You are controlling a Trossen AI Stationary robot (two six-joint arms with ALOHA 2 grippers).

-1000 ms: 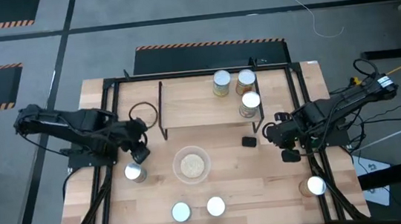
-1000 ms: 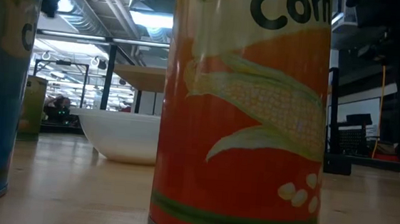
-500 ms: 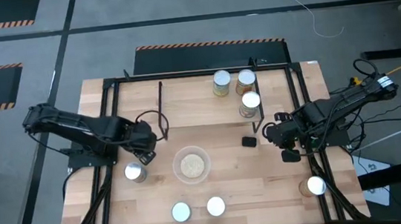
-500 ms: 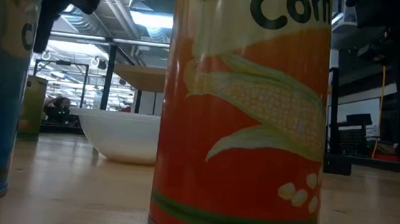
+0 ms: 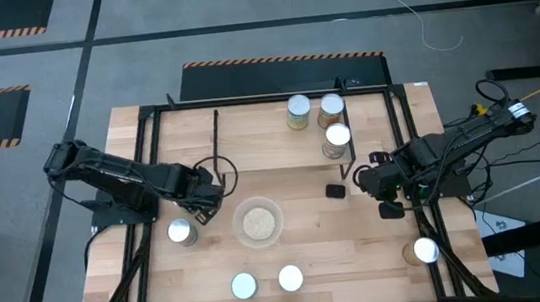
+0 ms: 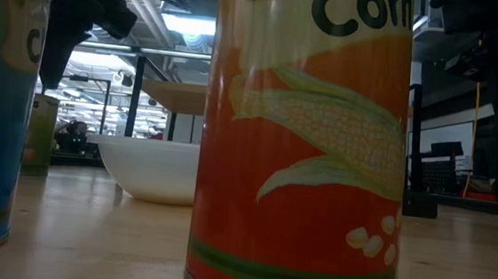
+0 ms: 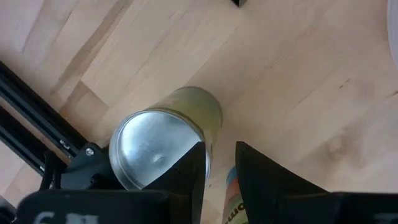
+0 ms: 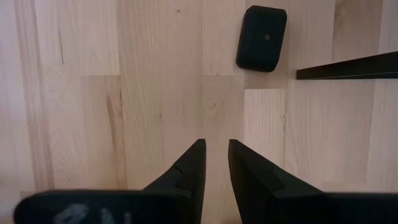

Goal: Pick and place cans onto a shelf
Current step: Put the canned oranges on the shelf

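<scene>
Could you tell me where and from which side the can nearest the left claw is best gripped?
That can stands upright on the table with open wood around it. I would bring the left claw down from above, fingers straddling the round side wall just below the silver top, since the label side offers a curved grip.

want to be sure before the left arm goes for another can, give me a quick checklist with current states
1. Left gripper empty: ok. In the left wrist view its fingers sit nearly together with nothing between them.
2. A target can in reach: ok. The silver-topped tin with the yellowish label stands upright on the table near the left gripper.
3. Path clear of the clear round bowl with beige contents: cannot tell. It sits close beside the gripper.
4. Room on the light wooden shelf in the black rod frame: ok. Three cans are grouped at one end, the rest is bare.
5. Right gripper out of the way: ok. It is on the far side, fingers nearly closed, near the small black block.
</scene>
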